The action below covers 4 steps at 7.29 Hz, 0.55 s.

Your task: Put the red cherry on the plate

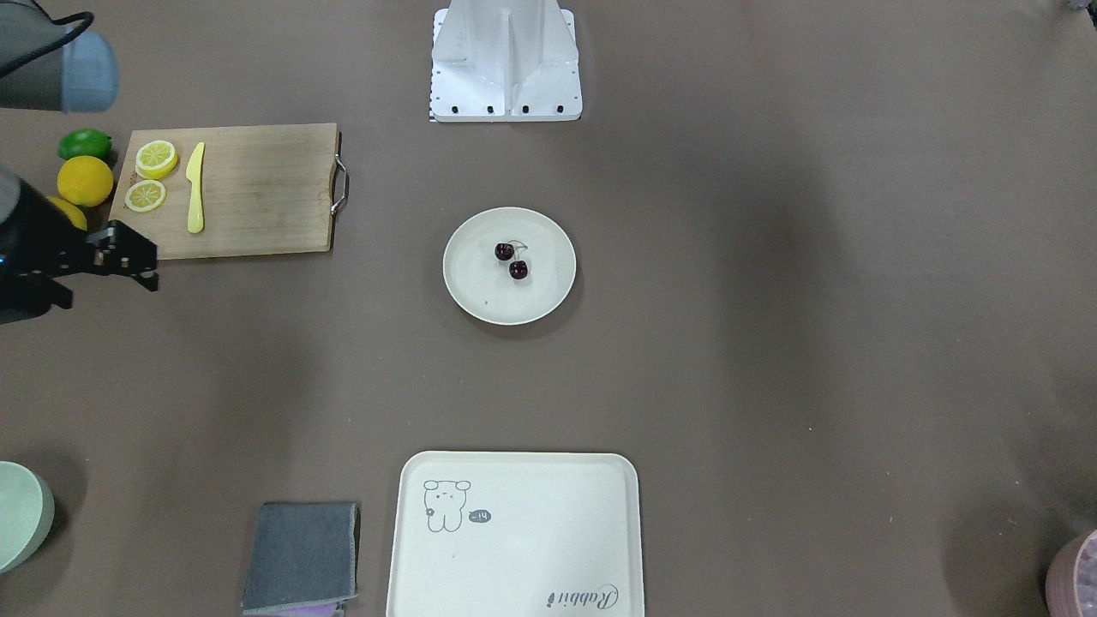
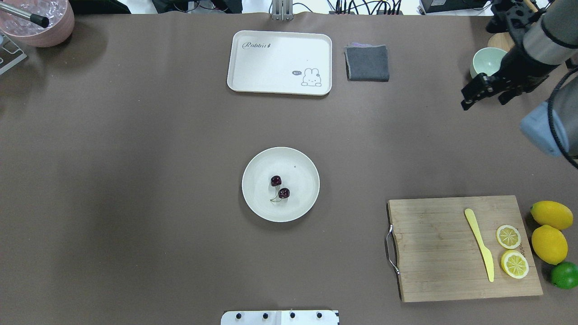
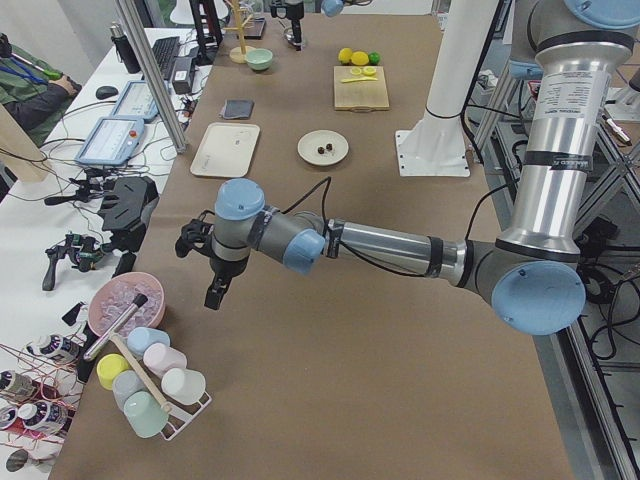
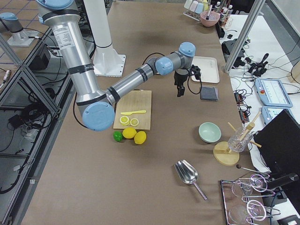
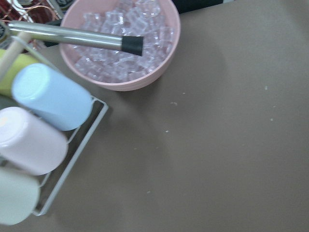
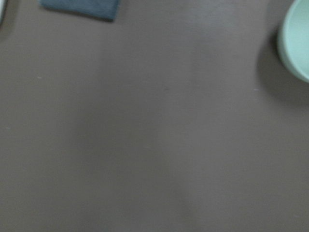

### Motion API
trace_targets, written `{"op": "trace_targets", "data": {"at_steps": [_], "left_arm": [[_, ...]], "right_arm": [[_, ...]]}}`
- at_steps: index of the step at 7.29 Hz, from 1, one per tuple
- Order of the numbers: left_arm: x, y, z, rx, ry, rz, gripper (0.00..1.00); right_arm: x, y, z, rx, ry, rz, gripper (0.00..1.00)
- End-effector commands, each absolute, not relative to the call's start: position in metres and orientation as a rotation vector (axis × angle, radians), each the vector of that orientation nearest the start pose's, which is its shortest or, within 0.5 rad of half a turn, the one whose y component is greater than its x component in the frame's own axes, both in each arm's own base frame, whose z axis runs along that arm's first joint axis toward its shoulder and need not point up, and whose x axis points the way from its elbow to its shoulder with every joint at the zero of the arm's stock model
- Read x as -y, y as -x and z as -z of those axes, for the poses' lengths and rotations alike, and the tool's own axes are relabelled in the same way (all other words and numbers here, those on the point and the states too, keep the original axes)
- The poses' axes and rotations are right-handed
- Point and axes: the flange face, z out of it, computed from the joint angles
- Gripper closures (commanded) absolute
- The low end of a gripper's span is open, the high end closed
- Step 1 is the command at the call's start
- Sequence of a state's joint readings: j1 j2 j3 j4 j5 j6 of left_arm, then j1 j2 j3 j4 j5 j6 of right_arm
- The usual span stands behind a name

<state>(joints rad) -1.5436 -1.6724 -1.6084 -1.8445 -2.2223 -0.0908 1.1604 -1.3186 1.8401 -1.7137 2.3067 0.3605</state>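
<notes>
The red cherry (image 1: pixel 518 270) (image 2: pixel 283 193), a joined dark pair with green stems, lies inside the round off-white plate (image 1: pixel 480 291) (image 2: pixel 305 198) at the table's middle, and nothing is touching it. My right gripper (image 1: pixel 152 267) (image 2: pixel 467 97) hovers far from the plate, by the pale green bowl (image 2: pixel 487 61), and looks open and empty. In the exterior left view my left gripper (image 3: pixel 214 298) hangs beside the pink bowl of ice (image 3: pixel 125 300). It is open.
A wooden cutting board (image 2: pixel 442 253) holds a yellow knife (image 2: pixel 479 246) and two lemon slices; lemons (image 2: pixel 549 243) and a lime (image 2: pixel 564 275) lie beside it. A cream tray (image 2: pixel 280 54) and a grey cloth (image 2: pixel 367 63) sit at the far edge. A cup rack (image 5: pixel 43 145) stands beside the ice bowl.
</notes>
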Motion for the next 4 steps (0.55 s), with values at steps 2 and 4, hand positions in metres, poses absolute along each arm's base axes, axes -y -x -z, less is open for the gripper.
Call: {"op": "trace_targets", "data": {"at_steps": [2, 4], "left_arm": [[0.504, 0.105, -0.611, -0.785, -0.268, -0.016, 0.02], [0.476, 0.102, -0.628, -0.812, -0.242, -0.005, 0.02]], "right_arm": [[0.479, 0.008, -0.559, 0.786, -0.017, 0.147, 0.00], [0.435, -0.055, -0.610, 0.768, -0.022, 0.135, 0.00]]}}
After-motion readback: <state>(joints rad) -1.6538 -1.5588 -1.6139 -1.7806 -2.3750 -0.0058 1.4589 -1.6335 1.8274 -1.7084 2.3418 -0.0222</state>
